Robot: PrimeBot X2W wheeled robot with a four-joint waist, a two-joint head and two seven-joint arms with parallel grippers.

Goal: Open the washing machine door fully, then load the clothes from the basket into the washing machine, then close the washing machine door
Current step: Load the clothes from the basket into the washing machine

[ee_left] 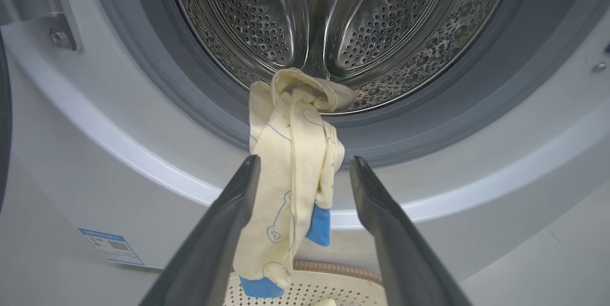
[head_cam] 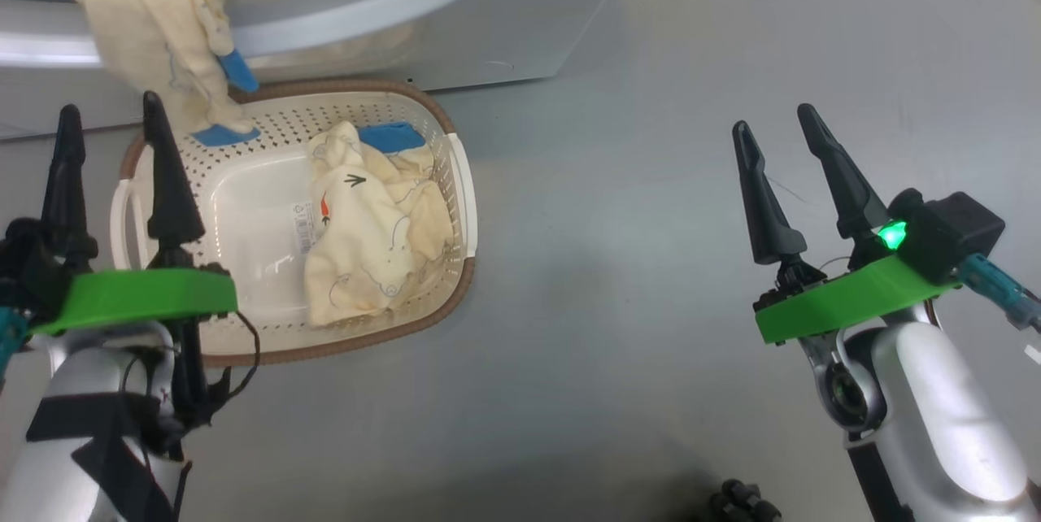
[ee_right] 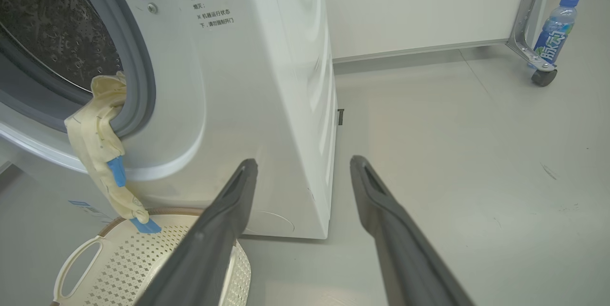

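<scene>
The washing machine (ee_right: 267, 82) stands with its mouth uncovered and its steel drum (ee_left: 333, 20) bare. The washing machine door is out of view apart from a dark sliver (ee_left: 3, 120) beside the hinge. One cream-yellow garment with blue cuffs (ee_left: 290, 153) (head_cam: 154, 26) hangs over the grey gasket, down toward the basket (head_cam: 451, 180). Another cream garment (head_cam: 366, 237) and a blue piece (head_cam: 390, 136) lie in the basket. My left gripper (head_cam: 111, 119) (ee_left: 305, 160) is open, aimed at the hanging garment, fingers (ee_left: 238, 191) either side of it in the left wrist view. My right gripper (head_cam: 773, 119) (ee_right: 302, 160) is open over bare floor.
The basket sits on grey floor right against the machine's front. A drink bottle (ee_right: 555, 27) stands on a wheeled frame's foot at the far right, by a white wall. Open floor lies right of the machine.
</scene>
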